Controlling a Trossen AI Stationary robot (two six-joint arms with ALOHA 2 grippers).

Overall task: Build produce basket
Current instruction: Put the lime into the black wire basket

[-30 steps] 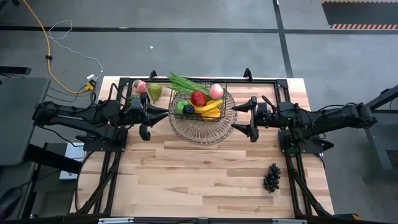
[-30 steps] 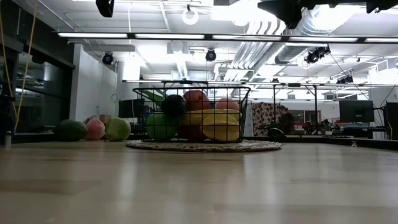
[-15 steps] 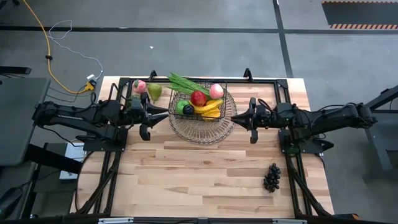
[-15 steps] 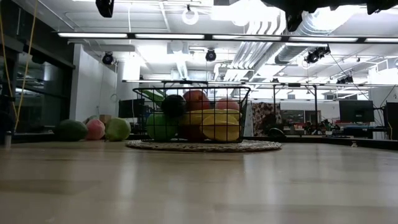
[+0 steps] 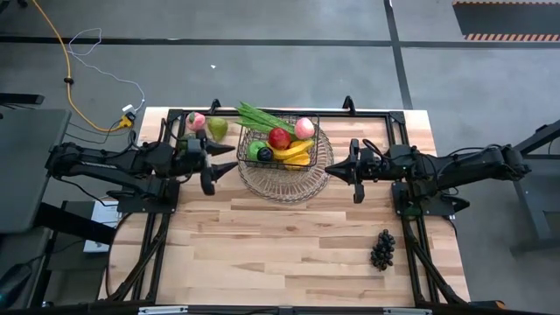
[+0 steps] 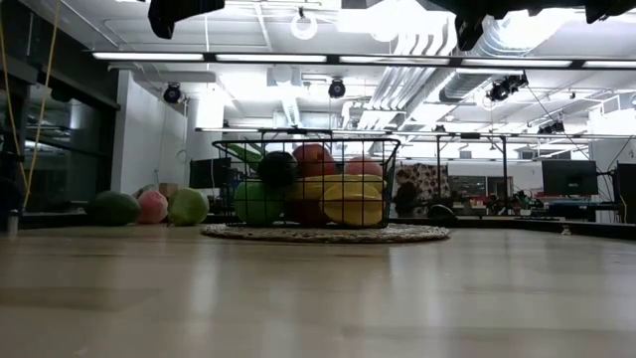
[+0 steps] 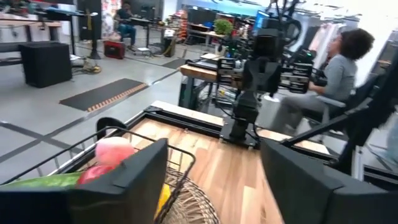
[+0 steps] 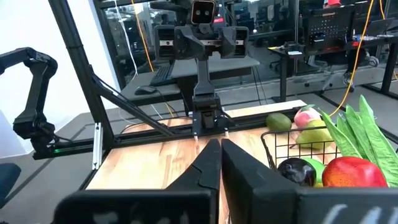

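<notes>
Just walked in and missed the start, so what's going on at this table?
Two robot arms are filling a dark wire basket with produce. Neither holds anything now. The left pincer is open beside the basket; the right pincer is shut on its other side. A dark grape bunch lies near the table's front, and a pink peach and green pear wait behind.

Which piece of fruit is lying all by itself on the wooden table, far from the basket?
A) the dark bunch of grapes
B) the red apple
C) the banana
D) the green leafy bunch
A: in the high view the grapes lie alone on the bare table near its front right, while the basket at the back holds the banana and red apple.
</notes>
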